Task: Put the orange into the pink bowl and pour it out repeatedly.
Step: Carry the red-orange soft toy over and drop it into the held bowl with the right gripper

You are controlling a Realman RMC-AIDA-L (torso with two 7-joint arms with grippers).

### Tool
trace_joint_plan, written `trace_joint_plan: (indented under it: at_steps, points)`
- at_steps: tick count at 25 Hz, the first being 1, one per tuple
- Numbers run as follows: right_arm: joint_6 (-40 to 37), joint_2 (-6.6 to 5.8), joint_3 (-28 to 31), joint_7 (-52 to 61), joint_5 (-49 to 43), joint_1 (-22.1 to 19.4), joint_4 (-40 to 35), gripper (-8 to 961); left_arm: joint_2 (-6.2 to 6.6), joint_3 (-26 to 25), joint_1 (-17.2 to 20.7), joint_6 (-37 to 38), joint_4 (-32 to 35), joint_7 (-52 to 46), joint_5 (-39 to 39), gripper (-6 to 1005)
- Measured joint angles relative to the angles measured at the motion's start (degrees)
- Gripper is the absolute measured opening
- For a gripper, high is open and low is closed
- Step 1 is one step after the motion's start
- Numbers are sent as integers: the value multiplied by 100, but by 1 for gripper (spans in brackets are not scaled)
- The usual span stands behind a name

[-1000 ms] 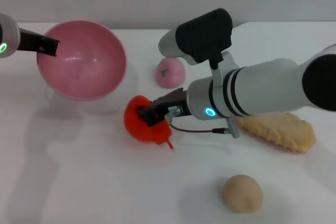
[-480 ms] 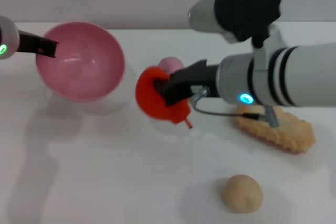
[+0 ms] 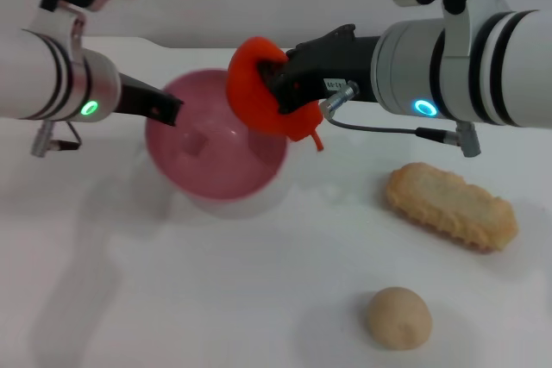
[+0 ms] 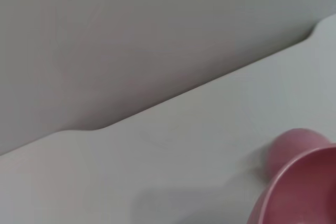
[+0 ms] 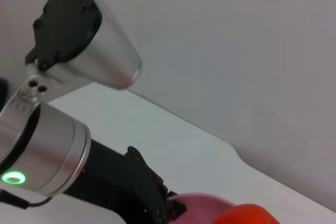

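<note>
I am seeing a white table (image 3: pixel 172 299) carrying a beige ball (image 3: pixel 397 318) near its front and a ridged tan biscuit (image 3: pixel 451 205) beyond it.

Bright even light, soft shadows on white table (image 3: pixel 216 299), slight blur

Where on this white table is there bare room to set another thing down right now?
The near left of the white table is bare, from the glossy pink plastic bowl toward its front edge, left of the beige ball. It is crowded above the bowl, where the right gripper holds the red-orange toy orange and the left gripper grips the rim. The ridged tan biscuit fills the right.
</note>
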Motion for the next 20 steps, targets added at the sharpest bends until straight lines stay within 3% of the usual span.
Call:
trace_joint_plan:
  at_steps: [9,20]
  points:
    - [-336,5,-49,23,69,95,688,51,0,245,-175,-34,38,3,-255,47]
    - [-620,12,-40,12,35,63,815,227,8,255,-288,-25,2,67,-289,47]
